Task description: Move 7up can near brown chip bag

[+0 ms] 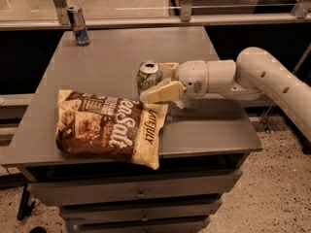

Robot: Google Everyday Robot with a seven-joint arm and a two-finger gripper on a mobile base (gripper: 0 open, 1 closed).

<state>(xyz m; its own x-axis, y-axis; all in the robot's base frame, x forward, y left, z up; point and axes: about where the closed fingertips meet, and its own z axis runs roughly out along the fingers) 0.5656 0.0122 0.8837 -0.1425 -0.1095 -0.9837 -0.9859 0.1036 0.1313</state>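
1. Grey table with drawers below; a slim can stands at its far corner, well away from the pincer.
2. Reaching in from the right, the pincer has its two fingers wide open at the upright soda can, one in front and one behind.
3. The chip bag lies flat just ahead and to the left of the pincer, long axis across the table, with its cream end beside the front finger.
4. The can looks close enough; it has been set down and let go.

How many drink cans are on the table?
2. The 7up can stands at the open claw, just behind the brown chip bag's right end; a slim can stands at the table's far left corner.
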